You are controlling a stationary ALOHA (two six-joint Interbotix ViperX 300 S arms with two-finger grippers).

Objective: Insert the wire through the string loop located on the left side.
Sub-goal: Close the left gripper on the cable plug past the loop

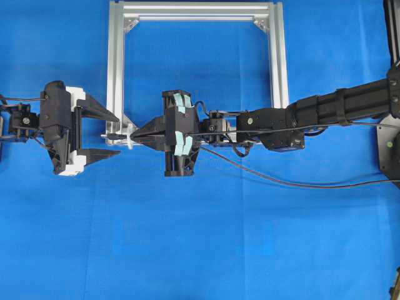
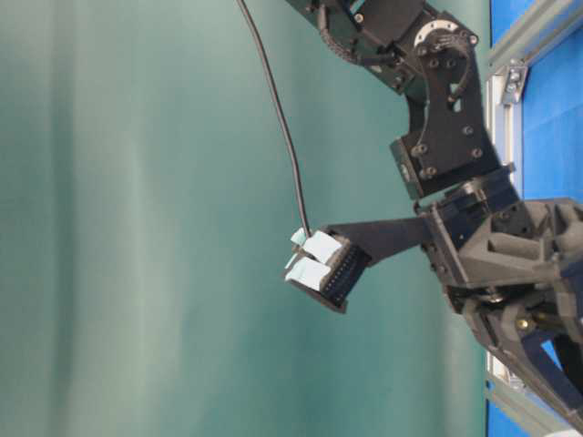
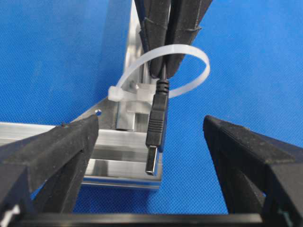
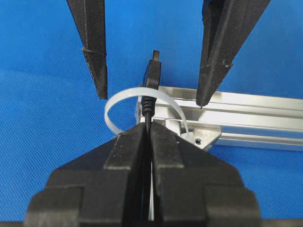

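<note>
A: Start nearest you, in the left wrist view. Your left gripper (image 3: 151, 156) has its jaws spread about as wide as they go, empty, one on each side of the plug of the wire (image 3: 156, 127). The plug's silver tip points at 6 o'clock, towards you.

B: And behind the plug?

A: The string loop (image 3: 182, 71), a white band tied to the corner of the silver frame (image 3: 71, 132). The plug has already poked through it. Beyond that, at 12 o'clock, your right gripper (image 3: 163, 71) has its jaws pinched shut on the wire just behind the plug.

B: How will the wire handle?

A: Light and floppy along its length, I'd judge; only the plug is stiff. Take hold on the black plug body, not the slick metal tip. The loop looks thin and springy, so pull gently. Whether the wire touches the band, I can't quite tell.

B: The blue desk (image 1: 200, 250)?

A: The slack trails off towards 3 o'clock overhead.
</note>
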